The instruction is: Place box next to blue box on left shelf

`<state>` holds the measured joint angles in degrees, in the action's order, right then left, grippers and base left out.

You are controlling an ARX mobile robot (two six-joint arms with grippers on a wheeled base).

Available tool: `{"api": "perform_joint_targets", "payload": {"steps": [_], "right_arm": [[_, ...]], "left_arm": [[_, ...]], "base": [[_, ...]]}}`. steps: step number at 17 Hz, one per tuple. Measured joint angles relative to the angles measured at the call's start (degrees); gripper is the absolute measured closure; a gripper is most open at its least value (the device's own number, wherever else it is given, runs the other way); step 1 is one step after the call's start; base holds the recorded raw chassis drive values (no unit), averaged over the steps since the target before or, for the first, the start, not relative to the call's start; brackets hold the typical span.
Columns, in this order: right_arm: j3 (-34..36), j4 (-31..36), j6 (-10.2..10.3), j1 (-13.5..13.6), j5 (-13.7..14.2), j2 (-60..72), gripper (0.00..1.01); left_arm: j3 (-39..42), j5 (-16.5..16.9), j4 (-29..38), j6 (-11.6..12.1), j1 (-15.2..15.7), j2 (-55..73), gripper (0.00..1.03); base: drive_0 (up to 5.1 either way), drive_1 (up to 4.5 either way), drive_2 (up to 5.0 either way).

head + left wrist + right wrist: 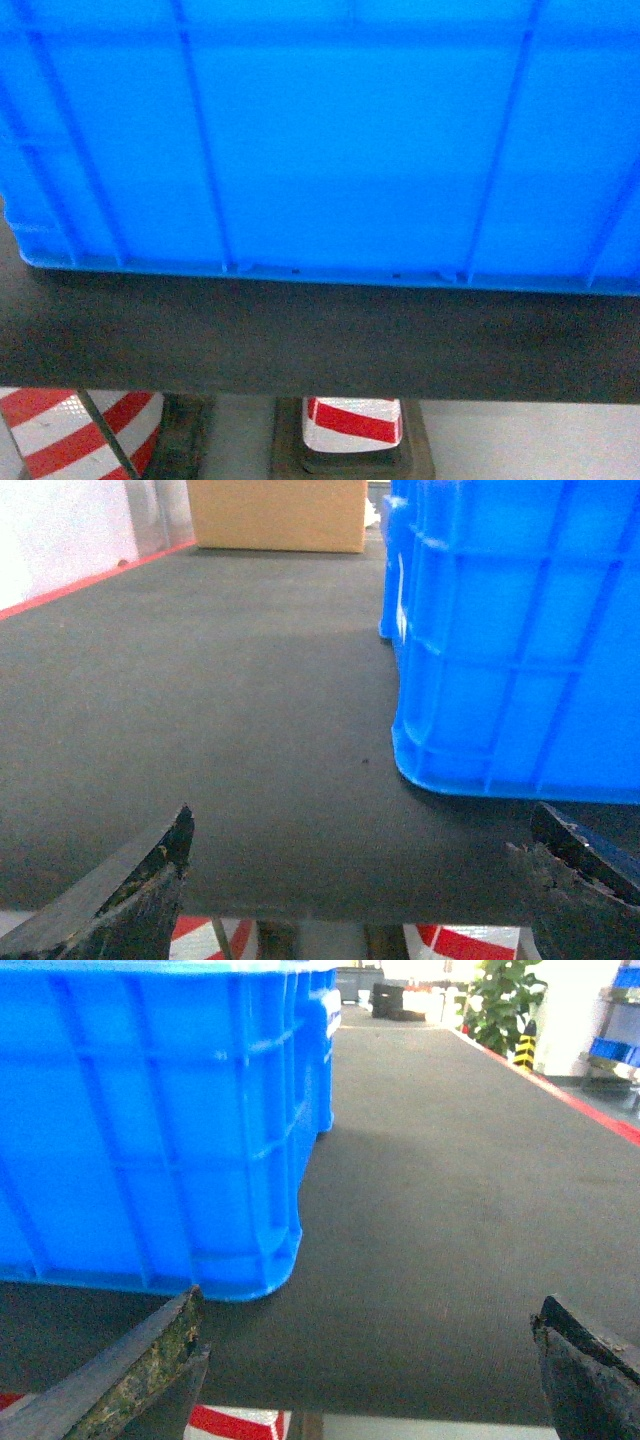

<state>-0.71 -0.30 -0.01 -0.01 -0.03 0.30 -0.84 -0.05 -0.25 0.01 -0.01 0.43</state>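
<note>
Item: the box (330,140), a bright-blue plastic crate, fills the upper two thirds of my head view and rests on a dark table (320,335), its base edge parallel to the near table edge and set a little back from it. Material: smooth moulded plastic, side walls crossed by raised ribs in a grid, corners rounded, a thin lip along the base; its rim and inside are out of frame. In my left wrist view the box sits at the right of frame; in my right wrist view, at the left. My left gripper (360,885) is spread wide and holds nothing, its worn, chipped black fingers at the lower corners of frame, level with the table edge. My right gripper (365,1360) likewise stands apart and bare, its scuffed fingers flecked with grime. Step in hand, as I judge it: closing both arms on the end walls for a two-handed lift. To do it well I should take matching heights on a ribbed section or under the rim and press evenly, since slick plastic may slip. Surface: matte, faintly textured mat. Beyond: a cardboard carton (278,515) upper left, red-and-white striped posts (352,420) below the table. The left shelf is not in view.
</note>
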Motion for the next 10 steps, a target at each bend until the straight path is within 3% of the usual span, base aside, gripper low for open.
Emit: {"api": "perform_joint_targets", "payload": {"steps": [10], "right_arm": [[0.0, -0.1, 0.0, 0.0, 0.0, 0.0, 0.03]], "left_arm": [[0.0, 0.0, -0.2, 0.0, 0.0, 0.0, 0.05]], "base": [[0.0, 0.0, 0.0]]}}
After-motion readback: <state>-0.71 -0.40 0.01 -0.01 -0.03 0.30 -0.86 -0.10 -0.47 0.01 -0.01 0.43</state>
